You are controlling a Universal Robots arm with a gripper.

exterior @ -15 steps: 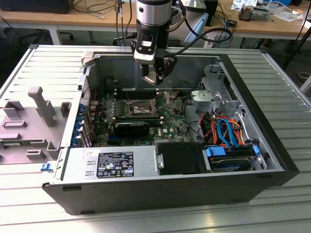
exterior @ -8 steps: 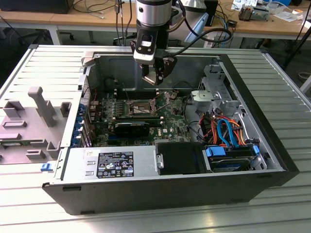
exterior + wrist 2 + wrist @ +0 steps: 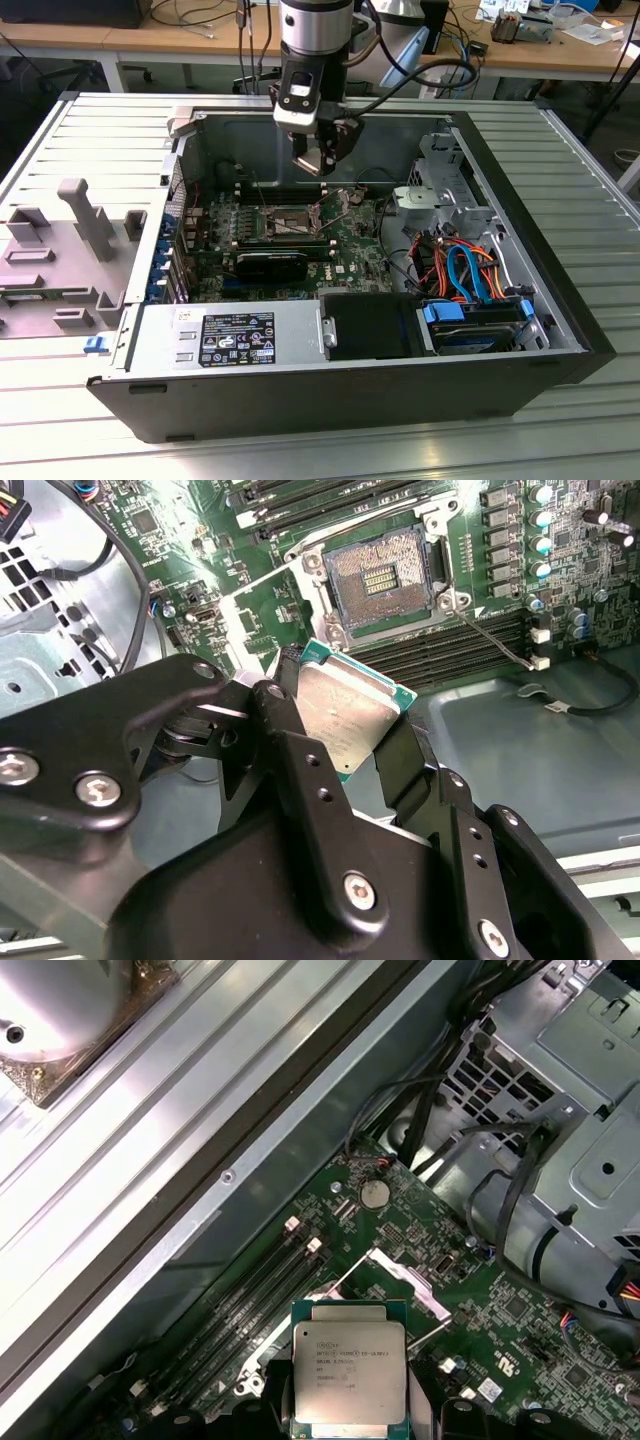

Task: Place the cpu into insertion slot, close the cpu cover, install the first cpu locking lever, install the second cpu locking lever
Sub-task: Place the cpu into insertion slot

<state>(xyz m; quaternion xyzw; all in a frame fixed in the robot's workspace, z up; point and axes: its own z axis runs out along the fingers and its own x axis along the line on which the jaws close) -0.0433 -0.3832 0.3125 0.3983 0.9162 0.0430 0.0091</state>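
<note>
Black fingers (image 3: 293, 742) of the gripper (image 3: 343, 718) clasp the cpu (image 3: 338, 705) by its edges in the second wrist view, probably sparing its contacts; in the first wrist view its metal top (image 3: 350, 1370) faces the camera; in the exterior view the gripper (image 3: 322, 166) hangs above the open insertion slot (image 3: 283, 222).

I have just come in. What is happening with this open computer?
The robot arm's gripper is shut on the cpu and holds it by two opposite edges in the air, over the inside of the open computer case. The insertion slot on the board lies uncovered, with its contacts showing. The cpu is not yet in it.
</note>
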